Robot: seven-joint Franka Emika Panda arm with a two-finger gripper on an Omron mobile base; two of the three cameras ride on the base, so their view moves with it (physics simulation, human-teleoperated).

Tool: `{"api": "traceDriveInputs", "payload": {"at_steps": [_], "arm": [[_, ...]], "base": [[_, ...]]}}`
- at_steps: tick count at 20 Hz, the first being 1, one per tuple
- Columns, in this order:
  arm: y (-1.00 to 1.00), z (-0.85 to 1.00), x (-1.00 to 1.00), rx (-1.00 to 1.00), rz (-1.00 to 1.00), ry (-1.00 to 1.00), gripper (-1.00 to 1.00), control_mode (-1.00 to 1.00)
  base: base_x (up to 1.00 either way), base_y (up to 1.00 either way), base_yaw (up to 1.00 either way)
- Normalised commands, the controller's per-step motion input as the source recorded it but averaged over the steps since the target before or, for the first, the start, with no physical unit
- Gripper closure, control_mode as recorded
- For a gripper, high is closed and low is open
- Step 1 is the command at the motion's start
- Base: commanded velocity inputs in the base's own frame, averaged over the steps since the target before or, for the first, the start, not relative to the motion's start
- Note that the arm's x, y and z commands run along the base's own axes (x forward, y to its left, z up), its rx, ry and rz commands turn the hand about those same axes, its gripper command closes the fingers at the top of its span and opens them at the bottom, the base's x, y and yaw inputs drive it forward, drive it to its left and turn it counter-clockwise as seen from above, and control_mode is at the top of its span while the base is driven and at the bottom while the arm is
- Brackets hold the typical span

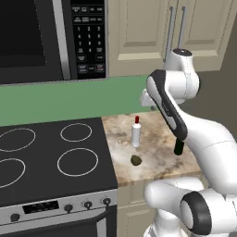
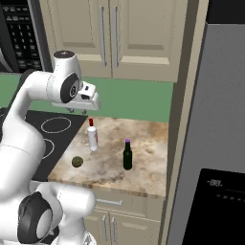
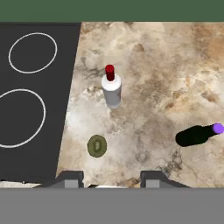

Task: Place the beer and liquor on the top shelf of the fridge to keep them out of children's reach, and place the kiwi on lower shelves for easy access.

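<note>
On the marble counter (image 2: 146,139) the pale red-capped liquor (image 2: 92,136) (image 1: 136,133) (image 3: 112,89) stands near the stove side. The dark purple-capped beer (image 2: 127,155) (image 3: 197,134) stands to its right; in the left base view my arm covers the beer's (image 1: 178,147) upper part. The kiwi (image 2: 77,161) (image 1: 136,160) (image 3: 96,145) lies near the front edge. My gripper (image 2: 85,111) (image 3: 111,177) hangs above the counter, pointing down, open and holding nothing. The grey fridge (image 2: 215,143) stands right of the counter with its door shut, so the top shelf and lower shelves are hidden.
A black stove (image 1: 46,157) borders the counter on the left, with a microwave (image 1: 46,37) above it. Beige wall cabinets (image 2: 115,33) hang over the counter, above a green backsplash (image 1: 69,99).
</note>
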Motion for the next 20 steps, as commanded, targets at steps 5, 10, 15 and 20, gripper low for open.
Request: {"api": "traceDriveInputs", "payload": {"at_steps": [5,10,15,20], "arm": [[-0.20,-0.13,-0.38,0.04,0.08,-0.22,-1.00,-1.00],[-0.24,-0.14,-0.55,0.04,0.16,-0.43,-1.00,-1.00],[-0.29,-0.10,-0.56,0.00,0.14,-0.42,-1.00,-1.00],[-0.37,0.00,-0.34,0.00,0.07,-0.14,-1.00,-1.00]], "base": [[0.00,0.00,0.00],[0.00,0.00,0.00],[0.00,0.00,0.00],[0.00,0.00,0.00]]}}
